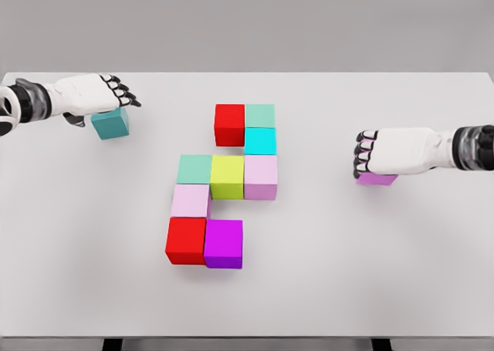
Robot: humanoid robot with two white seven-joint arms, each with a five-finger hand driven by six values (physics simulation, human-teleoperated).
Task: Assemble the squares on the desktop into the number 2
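Observation:
Several coloured cubes sit joined in the table's middle: a red cube (229, 124), mint (260, 115), cyan (260, 141), pale pink (261, 176), yellow-green (228, 176), mint (194, 169), pale pink (191, 200), red (185, 240) and magenta (224, 244). At the far left my left hand (104, 96) sits on top of a slightly tilted teal cube (110, 125), with fingers open and stretched out past it. On the right, my right hand (374, 154) lies over a violet cube (377, 179) with its fingers curled down; only the cube's front edge shows.
The white table (386, 274) runs nearly the full width of the view. Its front edge is near the bottom and two dark legs show below it. A grey wall is behind.

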